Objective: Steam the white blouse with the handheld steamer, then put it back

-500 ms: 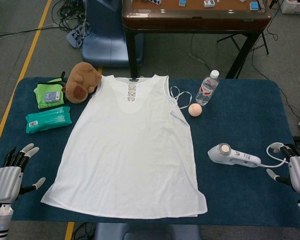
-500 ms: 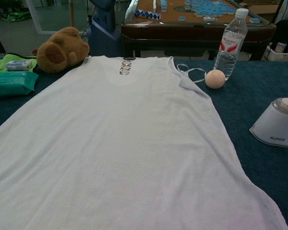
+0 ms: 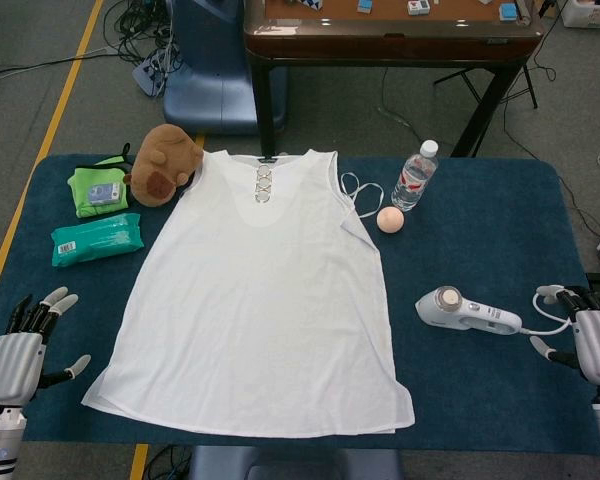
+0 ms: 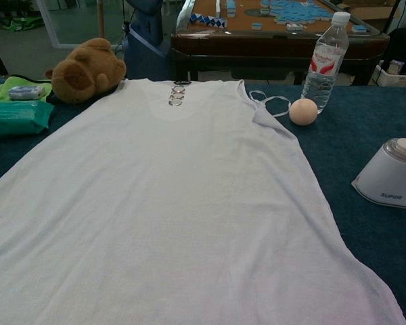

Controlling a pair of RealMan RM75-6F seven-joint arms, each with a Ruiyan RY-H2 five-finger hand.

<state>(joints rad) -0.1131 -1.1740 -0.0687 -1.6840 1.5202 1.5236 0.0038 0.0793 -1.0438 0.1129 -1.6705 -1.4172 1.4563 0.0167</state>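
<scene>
Two cameras, one high and one low

The head view looks down from high up and sees most of the blue desk [image 3: 480, 220] and the floor behind. The chest view sits low and close, looking across the desk. Both show the white blouse [image 3: 265, 300], bottle [image 4: 325, 61] and steamer [image 4: 392, 176].

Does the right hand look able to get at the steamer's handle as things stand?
Probably yes. The right hand sits open just past the handle end of the steamer, with only bare table and the steamer's cord between them.
</scene>
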